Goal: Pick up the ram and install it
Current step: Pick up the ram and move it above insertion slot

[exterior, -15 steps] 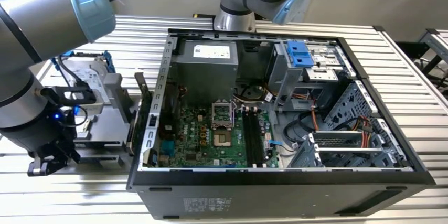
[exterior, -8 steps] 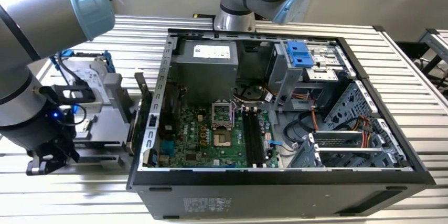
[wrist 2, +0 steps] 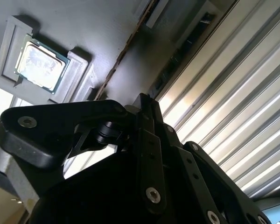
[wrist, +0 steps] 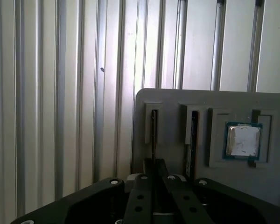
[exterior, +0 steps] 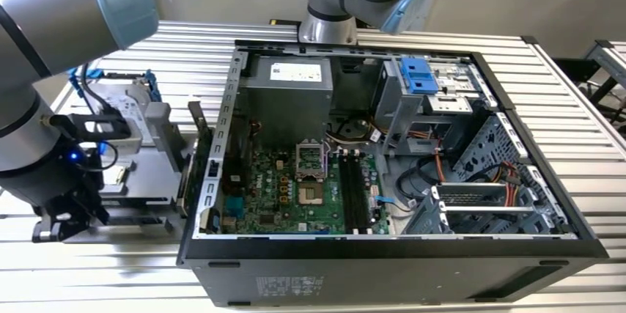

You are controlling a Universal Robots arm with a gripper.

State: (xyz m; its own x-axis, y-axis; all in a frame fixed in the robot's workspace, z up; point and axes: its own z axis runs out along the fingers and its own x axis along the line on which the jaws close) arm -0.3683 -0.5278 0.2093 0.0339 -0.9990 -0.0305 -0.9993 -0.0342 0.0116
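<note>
While I watch first wrist view, gripper [wrist: 154, 162] has fingers [wrist: 139, 196] pinched nearly together on thin edge of ram [wrist: 153, 133], which sits edge-on in grey tray [wrist: 177, 100] slot straight ahead of tips. Second stick [wrist: 193, 137] in next slot beside it, processor [wrist: 242, 140] beyond that. Ram's near end hidden between fingers; I can't make out chips. Open computer case [exterior: 391, 254] well apart from gripper.

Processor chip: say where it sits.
In both wrist views, the processor chip sits in a square recess of the gray holder, beside its narrow slots.
</note>
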